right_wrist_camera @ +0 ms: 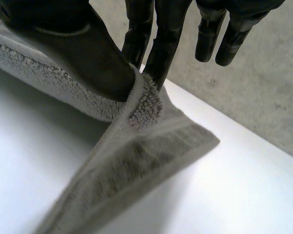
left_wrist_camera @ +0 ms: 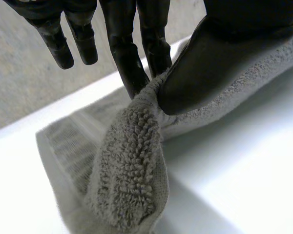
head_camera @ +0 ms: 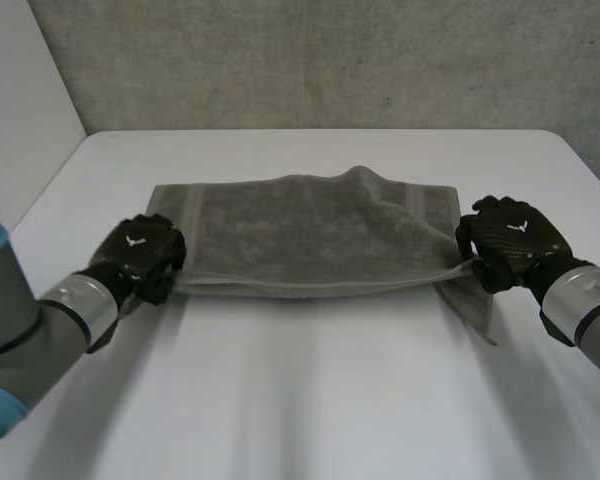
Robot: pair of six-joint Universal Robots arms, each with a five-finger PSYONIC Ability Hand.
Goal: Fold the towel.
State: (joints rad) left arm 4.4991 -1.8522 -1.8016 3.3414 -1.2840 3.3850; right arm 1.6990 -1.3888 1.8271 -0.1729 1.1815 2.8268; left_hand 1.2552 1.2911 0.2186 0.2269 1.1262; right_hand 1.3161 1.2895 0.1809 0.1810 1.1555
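Observation:
A grey terry towel [head_camera: 310, 235] lies across the middle of the white table, its near edge raised off the surface. My left hand [head_camera: 140, 255] pinches the towel's near left corner [left_wrist_camera: 136, 141] between thumb and fingers. My right hand [head_camera: 505, 240] pinches the near right corner [right_wrist_camera: 144, 105] the same way, and a flap of towel [head_camera: 470, 305] hangs down under it onto the table. The far edge of the towel rests flat, with a bump near its middle.
The white table [head_camera: 310, 400] runs wide in front of the towel. A grey wall stands behind the table's far edge, and a pale wall panel lies off its left side.

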